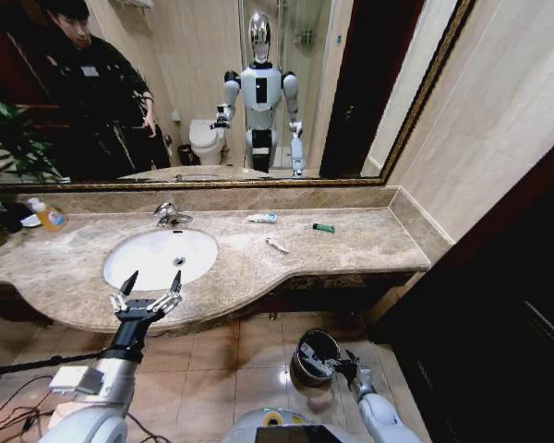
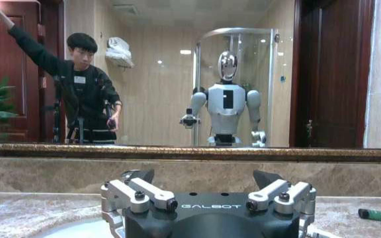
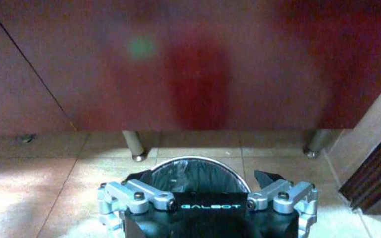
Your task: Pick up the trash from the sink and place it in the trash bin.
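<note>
Hovering at the front edge of the beige-brown marble counter (image 1: 351, 242), the left gripper (image 1: 150, 281) is held with its 2 dark fingers spread wide and nothing between them, just in front of the white oval sink (image 1: 157, 257). A chrome tap (image 1: 171, 216) is seen at the sink's back rim. On the bare counter to the right of the basin, 3 pieces of trash are spaced apart: a white-and-blue tube (image 1: 262, 219) near the mirror, a thin white sachet (image 1: 277, 245) nearer the front edge, and a small green piece (image 1: 323, 227) further right. An orange-liquid bottle (image 1: 49, 216) is set at the counter's far left. Below, on the tiled floor, the right gripper (image 1: 343, 366) is poised spread open and empty at the silvery rim of the small round dark metal trash bin (image 1: 314, 356), with open floor around it.
</note>
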Motion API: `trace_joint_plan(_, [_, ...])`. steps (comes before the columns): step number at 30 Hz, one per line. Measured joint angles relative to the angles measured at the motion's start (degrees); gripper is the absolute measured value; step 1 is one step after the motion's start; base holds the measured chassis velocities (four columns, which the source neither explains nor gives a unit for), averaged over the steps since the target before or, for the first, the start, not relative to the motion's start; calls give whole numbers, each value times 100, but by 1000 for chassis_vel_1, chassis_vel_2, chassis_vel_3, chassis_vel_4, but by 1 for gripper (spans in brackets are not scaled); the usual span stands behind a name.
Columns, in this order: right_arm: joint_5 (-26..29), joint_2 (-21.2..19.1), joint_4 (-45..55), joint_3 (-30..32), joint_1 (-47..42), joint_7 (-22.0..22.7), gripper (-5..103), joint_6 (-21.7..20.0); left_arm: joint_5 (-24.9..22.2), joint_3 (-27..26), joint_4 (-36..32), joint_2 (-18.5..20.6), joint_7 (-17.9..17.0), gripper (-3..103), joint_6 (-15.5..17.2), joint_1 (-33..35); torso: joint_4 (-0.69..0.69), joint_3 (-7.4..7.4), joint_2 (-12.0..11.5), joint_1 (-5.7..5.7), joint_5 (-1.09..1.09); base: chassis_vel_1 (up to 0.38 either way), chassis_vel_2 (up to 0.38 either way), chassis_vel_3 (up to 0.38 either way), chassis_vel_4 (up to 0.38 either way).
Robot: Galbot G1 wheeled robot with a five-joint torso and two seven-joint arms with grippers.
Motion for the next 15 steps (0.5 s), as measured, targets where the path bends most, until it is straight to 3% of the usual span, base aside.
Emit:
trace_joint_plan(8, [574,-334,1624,-25,-615,51,100,-253,0,0,0,0,0,100,0,0,0,0,0,0,-1,0,0,0,0])
trace_joint_plan(15, [645,-538,2920,67,-1111,333,100,-78,0,-1,0,0,0,100,0,0,0,0,0,-1,-1,0,0,0,0])
